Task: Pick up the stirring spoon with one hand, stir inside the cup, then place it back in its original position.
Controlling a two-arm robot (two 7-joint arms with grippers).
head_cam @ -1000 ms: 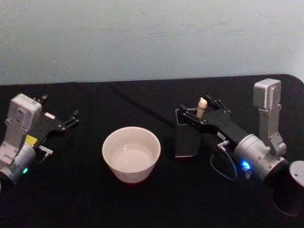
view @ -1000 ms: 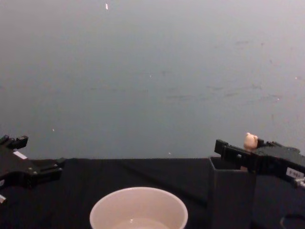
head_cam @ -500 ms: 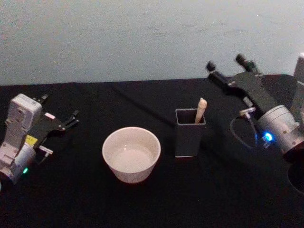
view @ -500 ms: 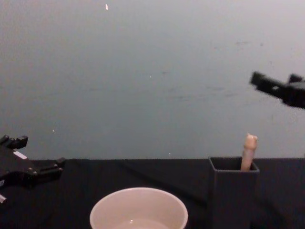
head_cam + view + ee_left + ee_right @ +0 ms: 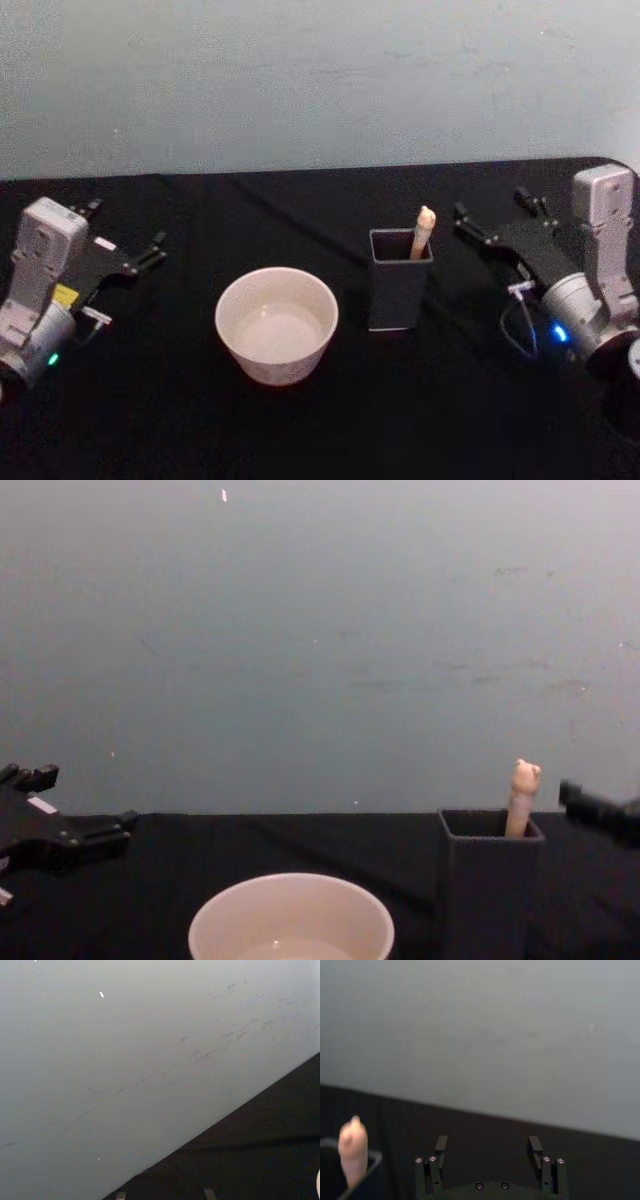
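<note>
The stirring spoon (image 5: 424,232) stands in the dark square holder (image 5: 400,285), its beige bear-head handle (image 5: 523,795) sticking up above the rim. Left of the holder sits the cream cup (image 5: 277,325), upright, with nothing in it. My right gripper (image 5: 490,207) hovers to the right of the holder, apart from it, open and holding nothing. In the right wrist view the same gripper (image 5: 488,1145) has its fingers wide apart, with the spoon handle (image 5: 353,1152) off to one side. My left gripper (image 5: 128,226) is parked open at the far left.
A black cloth (image 5: 300,420) covers the table, with a plain pale wall (image 5: 300,80) behind. A round dark shape at the table's right edge is part of my right arm. Bare cloth lies in front of the cup and the holder.
A second ago my right gripper was around the spoon handle at the holder. It let go, swung up and away, and has now come down to the right of the holder. The spoon stayed put.
</note>
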